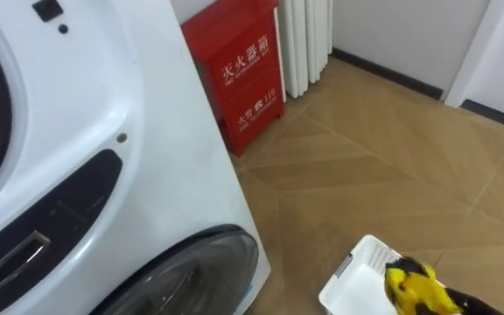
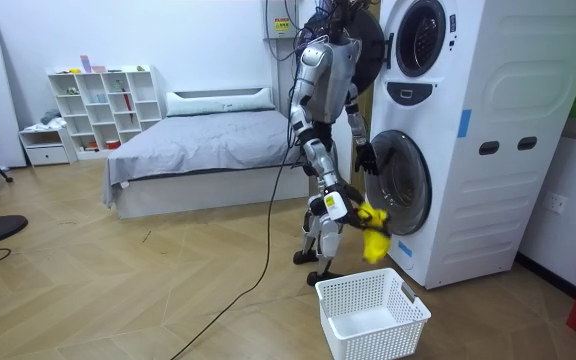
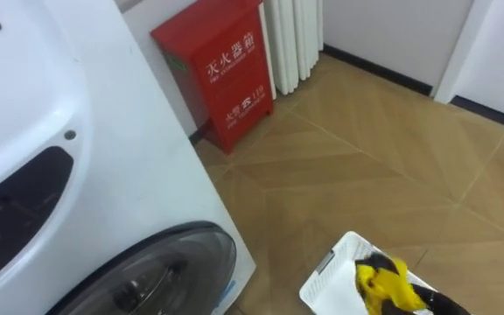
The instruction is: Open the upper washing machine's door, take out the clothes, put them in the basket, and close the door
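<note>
Right hand (image 2: 351, 211) fingers curled round yellow cloth (image 1: 412, 284), just above white basket (image 1: 346, 293). Left hand (image 2: 366, 158) well above basket, open.

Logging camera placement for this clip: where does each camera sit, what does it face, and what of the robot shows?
Room view: stands in the room, off to the side, facing the washing machine; robot shows from the shoulders down, right hand holding a yellow cloth above the white basket, left hand near the lower door.
Left eye view: on the head, looking down past the machine's front to the floor and red cabinet; part of the right hand shows lower right.
Right eye view: same, from slightly rightward.
Shared: machine, basket, cloth.
</note>
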Tool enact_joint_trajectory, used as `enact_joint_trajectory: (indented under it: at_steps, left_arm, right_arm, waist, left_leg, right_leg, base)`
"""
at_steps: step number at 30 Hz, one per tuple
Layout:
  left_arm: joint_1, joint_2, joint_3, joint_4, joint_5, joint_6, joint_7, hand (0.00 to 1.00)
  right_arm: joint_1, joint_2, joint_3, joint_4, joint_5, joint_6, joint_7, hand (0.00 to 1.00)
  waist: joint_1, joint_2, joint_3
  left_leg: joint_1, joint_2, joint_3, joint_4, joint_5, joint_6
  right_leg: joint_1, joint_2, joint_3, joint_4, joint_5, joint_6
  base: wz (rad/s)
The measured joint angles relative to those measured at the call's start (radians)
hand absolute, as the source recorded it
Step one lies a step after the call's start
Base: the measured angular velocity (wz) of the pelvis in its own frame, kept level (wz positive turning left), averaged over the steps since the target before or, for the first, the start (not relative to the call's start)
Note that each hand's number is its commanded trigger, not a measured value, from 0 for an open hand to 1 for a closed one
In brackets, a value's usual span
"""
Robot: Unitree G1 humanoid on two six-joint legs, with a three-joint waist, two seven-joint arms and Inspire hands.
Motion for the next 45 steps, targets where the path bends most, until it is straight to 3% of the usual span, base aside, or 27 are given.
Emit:
enact_joint_trajectory:
  at_steps: [12, 26, 30, 32, 35, 38, 41, 45]
  left_arm:
    - [0.013, 0.000, -0.019, 0.000, -0.033, -0.024, 0.009, 0.00]
    - [0.049, 0.003, -0.020, 0.001, -0.052, -0.023, 0.011, 0.00]
    - [0.093, 0.003, -0.017, -0.024, -0.053, -0.022, 0.007, 0.00]
    - [0.120, 0.004, -0.015, -0.054, -0.047, -0.021, -0.005, 0.00]
    - [0.153, 0.003, -0.018, -0.061, -0.013, -0.021, -0.023, 0.00]
    - [0.185, 0.001, -0.016, -0.059, 0.015, -0.013, -0.028, 0.00]
    - [0.208, -0.005, -0.010, -0.058, 0.015, 0.002, -0.026, 0.00]
    - [0.217, -0.014, 0.074, -0.055, 0.017, 0.012, -0.024, 0.00]
  right_arm:
    - [0.004, 0.000, 0.024, 0.033, 0.008, -0.019, 0.005, 0.00]
    - [0.035, -0.002, 0.025, 0.075, -0.017, -0.028, 0.025, 0.00]
    - [0.080, -0.002, 0.026, 0.073, -0.036, -0.028, 0.037, 0.00]
    - [0.088, -0.001, 0.027, 0.110, -0.038, -0.027, 0.049, 0.00]
    - [0.086, 0.023, 0.028, 0.233, -0.036, -0.022, 0.075, 0.00]
    - [0.078, 0.066, 0.028, 0.362, -0.018, -0.006, 0.109, 0.00]
    - [0.078, 0.101, 0.030, 0.432, -0.009, 0.022, 0.127, 0.00]
    - [0.041, 0.123, 0.090, 0.539, 0.000, 0.041, 0.158, 0.00]
  waist:
    - [0.001, -0.005, 0.0036]
    - [0.006, -0.003, 0.0021]
    - [0.023, -0.013, 0.0080]
    - [0.033, -0.018, 0.0063]
    - [0.035, -0.036, 0.0001]
    - [0.064, -0.069, -0.0088]
    - [0.098, -0.097, -0.0094]
    - [0.167, -0.135, -0.0074]
  left_leg:
    - [-0.004, -0.001, -0.003, -0.002, 0.000, 0.000]
    - [0.008, 0.000, -0.015, -0.006, 0.001, -0.001]
    - [0.046, -0.003, -0.053, -0.007, 0.002, -0.003]
    - [0.060, -0.002, -0.070, -0.006, 0.002, -0.003]
    - [0.090, -0.002, -0.144, -0.008, 0.005, -0.007]
    - [0.130, 0.005, -0.199, -0.016, 0.009, -0.014]
    - [0.152, 0.004, -0.261, -0.018, 0.010, -0.015]
    - [0.156, 0.002, -0.314, -0.020, 0.011, -0.015]
  right_leg:
    - [-0.003, -0.002, -0.003, 0.000, -0.010, -0.001]
    - [0.017, -0.010, -0.026, -0.002, -0.014, -0.003]
    - [0.066, -0.020, -0.056, -0.001, -0.029, -0.006]
    - [0.087, -0.026, -0.074, -0.005, -0.035, -0.007]
    - [0.160, -0.040, -0.136, -0.048, -0.039, -0.012]
    - [0.243, -0.043, -0.187, -0.108, -0.031, -0.019]
    - [0.303, -0.052, -0.241, -0.148, -0.030, -0.019]
    - [0.346, -0.062, -0.294, -0.186, -0.030, -0.017]
  base:
    - [0.01]
    - [0.05]
    - [0.21]
    - [0.36]
    - [0.67]
    - [0.51]
    - [0.61]
    - [0.40]
